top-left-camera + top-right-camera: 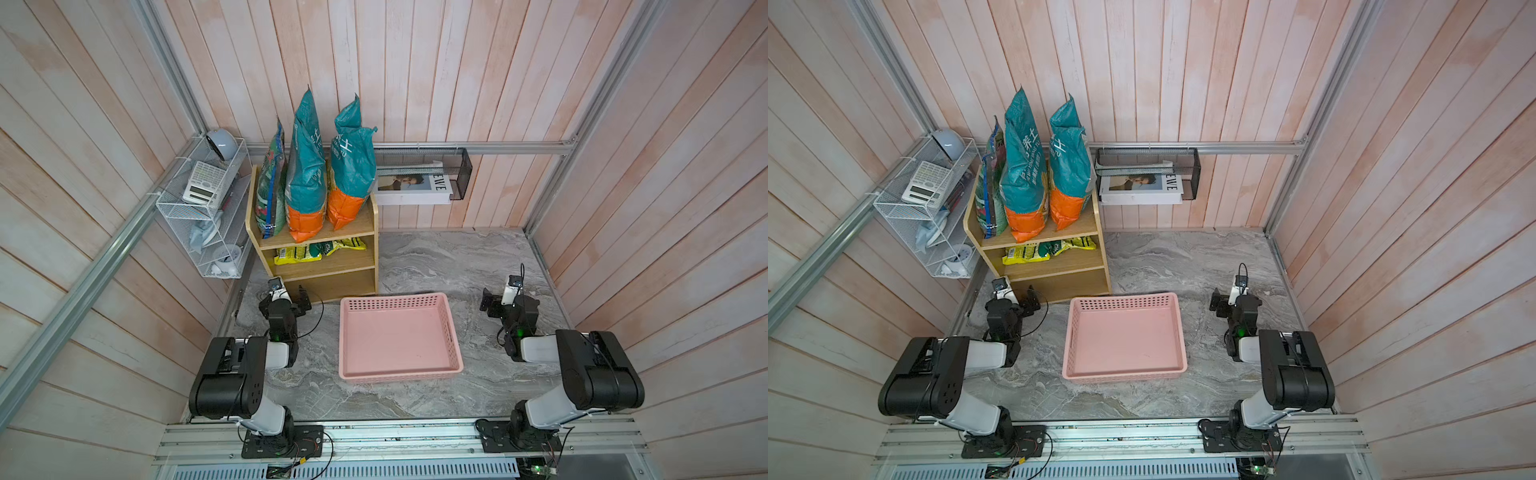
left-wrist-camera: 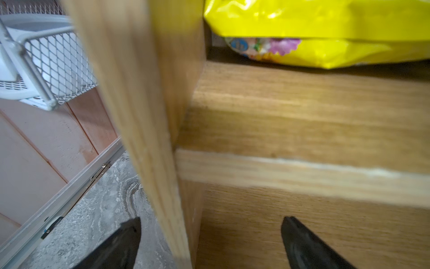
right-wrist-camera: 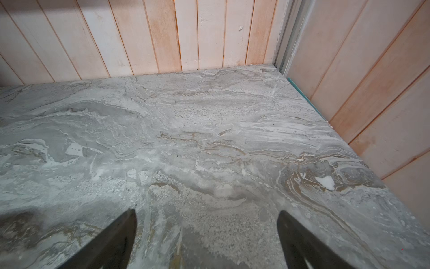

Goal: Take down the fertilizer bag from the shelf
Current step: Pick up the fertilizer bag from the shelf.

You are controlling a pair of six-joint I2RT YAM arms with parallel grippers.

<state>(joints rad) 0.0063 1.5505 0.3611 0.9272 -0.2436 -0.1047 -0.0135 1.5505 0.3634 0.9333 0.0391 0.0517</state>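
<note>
Jaws on both arms gape empty; shelf (image 2: 144, 116) blurred, yellow bag (image 2: 325, 30) cropped.

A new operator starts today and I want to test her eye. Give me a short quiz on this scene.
1. True or false: something lies in the pink basket.
2. How many bags stand upright on the top tier of the shelf? A two, B three, C four.
3. Fill in: the left claw, close to the shelf's lower front corner, is ____ and holds nothing.
Key: 1 false; 2 B; 3 open.
</note>
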